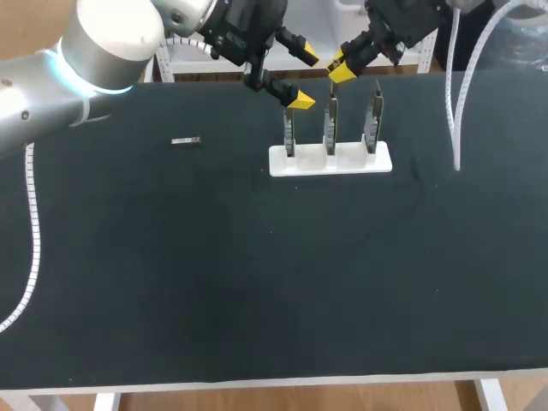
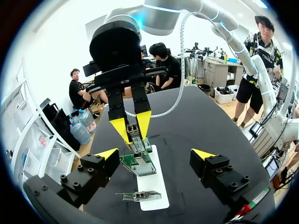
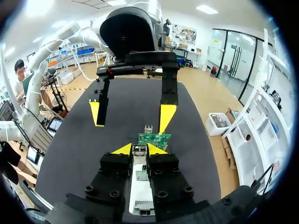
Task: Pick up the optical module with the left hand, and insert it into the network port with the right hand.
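Plainly, the right gripper is closed on a small boxy grey metal piece, seemingly the module. One yellow tip presses each side of it, at the top edge of the middle board. In the left wrist view the module shows a dark end face and sits in line with a metal cage running down that board. Whether it has entered the port cannot be told. The left gripper stands wide open and holds nothing. It hovers at 11 o'clock of the white base, with one tip just above the left board. Its fingers point along the row of three upright boards towards the right gripper. The right board stands free at 3 o'clock of the middle one. A second module is a short grey bar lying flat on the black worktop. It lies at 9 o'clock of the base, well apart from both grippers, with its long side running from 9 to 3.
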Robot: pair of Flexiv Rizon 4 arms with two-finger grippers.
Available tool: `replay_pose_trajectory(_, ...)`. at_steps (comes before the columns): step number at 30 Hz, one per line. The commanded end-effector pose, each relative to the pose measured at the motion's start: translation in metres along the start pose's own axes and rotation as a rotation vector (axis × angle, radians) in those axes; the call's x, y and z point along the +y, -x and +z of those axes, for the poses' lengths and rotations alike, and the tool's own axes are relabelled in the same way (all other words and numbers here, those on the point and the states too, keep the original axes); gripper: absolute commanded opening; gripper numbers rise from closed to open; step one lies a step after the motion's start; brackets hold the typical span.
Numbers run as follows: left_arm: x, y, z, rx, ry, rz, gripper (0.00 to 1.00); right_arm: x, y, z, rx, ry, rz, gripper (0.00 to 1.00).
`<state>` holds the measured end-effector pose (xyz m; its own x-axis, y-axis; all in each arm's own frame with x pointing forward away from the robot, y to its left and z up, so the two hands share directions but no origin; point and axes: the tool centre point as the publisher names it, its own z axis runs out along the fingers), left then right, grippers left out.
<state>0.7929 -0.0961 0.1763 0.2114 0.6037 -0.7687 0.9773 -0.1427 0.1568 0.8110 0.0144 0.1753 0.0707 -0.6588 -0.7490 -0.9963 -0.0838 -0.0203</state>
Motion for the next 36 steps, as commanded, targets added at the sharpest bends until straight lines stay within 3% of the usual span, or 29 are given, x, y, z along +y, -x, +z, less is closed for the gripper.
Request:
replay_pose_trajectory(1,0.0,0.0,0.0,0.003,0.0,0.001,1.0,0.002,0.009,-0.004,0.034,-0.009,-0.013,0.0)
replay_pose_trajectory(18,0.0,0.0,0.0,0.003,0.0,0.001,1.0,0.009,0.001,-0.016,0.039,-0.045,0.009,0.0)
replay_pose_trajectory(36,0.0,0.0,0.0,0.003,0.0,0.001,1.0,0.01,0.001,-0.003,0.03,-0.031,0.01,0.0)
